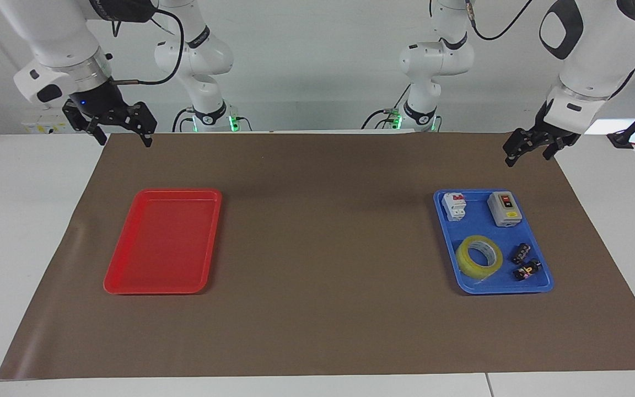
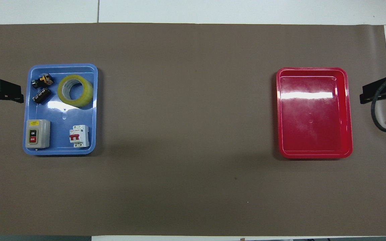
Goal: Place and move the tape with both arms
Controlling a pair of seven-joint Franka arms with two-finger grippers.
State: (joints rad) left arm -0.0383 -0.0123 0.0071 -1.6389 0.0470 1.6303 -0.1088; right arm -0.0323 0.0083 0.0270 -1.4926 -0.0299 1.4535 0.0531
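I am seeing the left gripper (image 1: 528, 151) hanging in the air over the brown mat (image 1: 323, 248) at the left arm's end of the table (image 1: 14, 231), with its jaws spread and nothing between them. Below the jaws and toward the middle of the table, the blue tray (image 1: 541, 286) is lying flat on the mat. The tape (image 1: 479, 256) is sitting in that tray, well clear of the jaws, in the half of the tray farther from the robots (it is leaning a little rather than lying flat, as far as I can tell). Two small black parts (image 1: 524, 263) are lying just beside the tape, toward the left arm's end of the table. A grey switch box (image 1: 504, 209) and a white breaker (image 1: 454, 206) are standing in the half of the tray closest to the robots.

The right gripper (image 1: 123, 134) is hanging over the mat at the right arm's end, its jaws also spread and holding nothing. The red tray (image 1: 116, 286) is lying on the mat below those jaws and toward the middle of the table. In the overhead view only the tips of the left gripper (image 2: 2, 93) and right gripper (image 2: 377, 92) are showing at the edges.
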